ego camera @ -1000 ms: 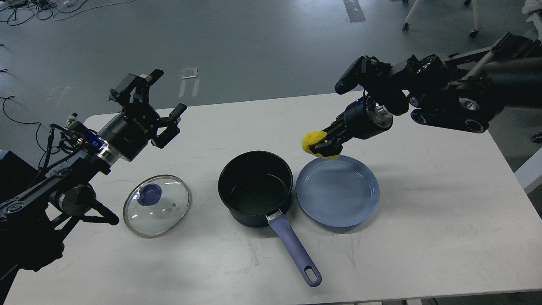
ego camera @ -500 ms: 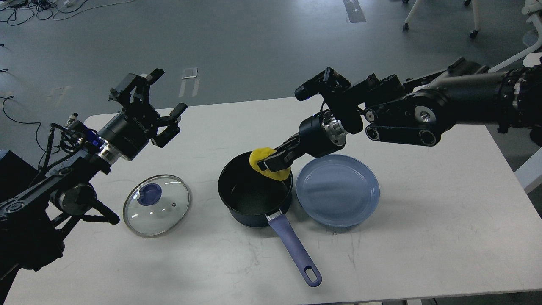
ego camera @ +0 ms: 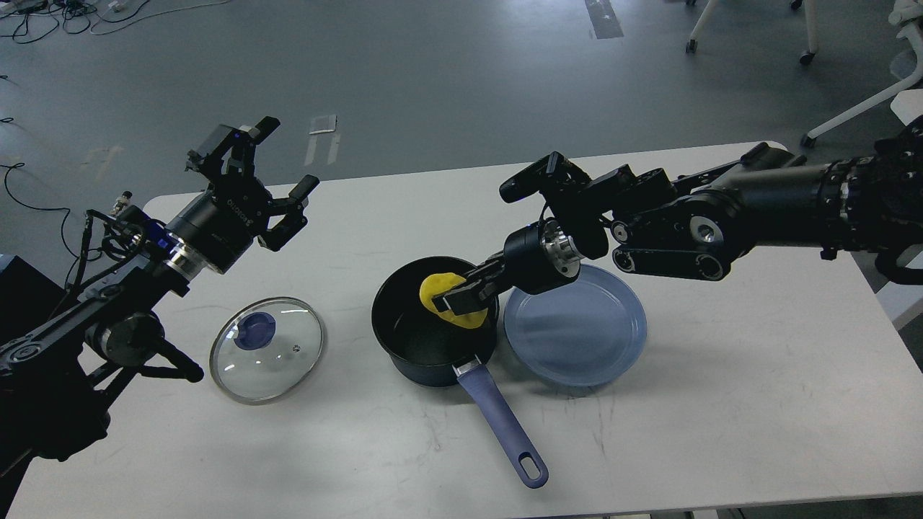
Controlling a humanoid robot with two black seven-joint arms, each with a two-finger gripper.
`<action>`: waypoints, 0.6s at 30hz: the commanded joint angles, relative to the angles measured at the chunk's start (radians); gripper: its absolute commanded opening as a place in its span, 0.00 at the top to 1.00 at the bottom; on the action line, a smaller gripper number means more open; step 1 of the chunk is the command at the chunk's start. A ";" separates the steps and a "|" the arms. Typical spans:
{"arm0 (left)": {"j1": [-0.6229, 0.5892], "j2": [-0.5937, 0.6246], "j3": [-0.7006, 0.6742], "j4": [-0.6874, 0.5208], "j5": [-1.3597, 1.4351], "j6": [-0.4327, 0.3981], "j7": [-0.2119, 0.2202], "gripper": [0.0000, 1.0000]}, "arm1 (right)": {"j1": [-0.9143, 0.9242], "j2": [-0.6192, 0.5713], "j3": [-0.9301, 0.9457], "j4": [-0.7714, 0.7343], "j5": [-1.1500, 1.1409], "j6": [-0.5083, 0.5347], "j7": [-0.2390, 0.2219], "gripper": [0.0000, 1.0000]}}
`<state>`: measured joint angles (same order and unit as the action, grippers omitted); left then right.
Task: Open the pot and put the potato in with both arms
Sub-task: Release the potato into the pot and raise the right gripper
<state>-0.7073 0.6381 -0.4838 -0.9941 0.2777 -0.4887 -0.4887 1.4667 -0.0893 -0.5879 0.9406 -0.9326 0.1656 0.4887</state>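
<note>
The dark blue pot (ego camera: pixel 433 339) stands open at the table's middle, its purple handle pointing to the front. Its glass lid (ego camera: pixel 267 349) with a blue knob lies flat on the table to the left. My right gripper (ego camera: pixel 456 297) is shut on the yellow potato (ego camera: pixel 440 288) and holds it inside the pot's mouth, near the right rim, above the bottom. My left gripper (ego camera: pixel 270 173) is open and empty, raised above the table's back left, well clear of the lid.
An empty blue plate (ego camera: pixel 575 333) lies right beside the pot, under my right wrist. The white table (ego camera: pixel 757 375) ends close behind my arms. Chair legs stand on the floor at the far right.
My right arm has carried the potato left from above the plate's edge to over the pot, then down into the pot's mouth. The left arm has not moved.
</note>
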 commanded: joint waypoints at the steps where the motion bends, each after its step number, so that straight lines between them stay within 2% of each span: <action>1: 0.002 0.002 -0.001 -0.008 0.000 0.000 0.000 0.02 | 0.015 -0.013 0.000 0.000 0.000 0.000 0.000 0.02; 8: 0.000 0.002 -0.001 -0.008 -0.002 0.000 0.000 0.02 | 0.027 -0.066 0.034 0.000 0.009 -0.003 0.000 0.00; 11: 0.002 0.003 -0.019 -0.008 -0.002 0.000 0.000 0.02 | 0.026 -0.157 0.123 -0.003 0.021 0.002 0.000 0.00; 14: 0.002 0.003 -0.021 -0.009 -0.002 0.000 0.000 0.02 | 0.009 -0.237 0.200 -0.003 0.109 0.006 0.000 0.00; 18: 0.003 -0.005 -0.022 -0.008 0.000 0.000 0.000 0.02 | -0.096 -0.345 0.321 -0.016 0.413 -0.003 0.000 0.00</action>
<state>-0.7056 0.6408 -0.5052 -1.0023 0.2763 -0.4887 -0.4887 1.4536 -0.3686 -0.3511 0.9321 -0.7227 0.1696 0.4889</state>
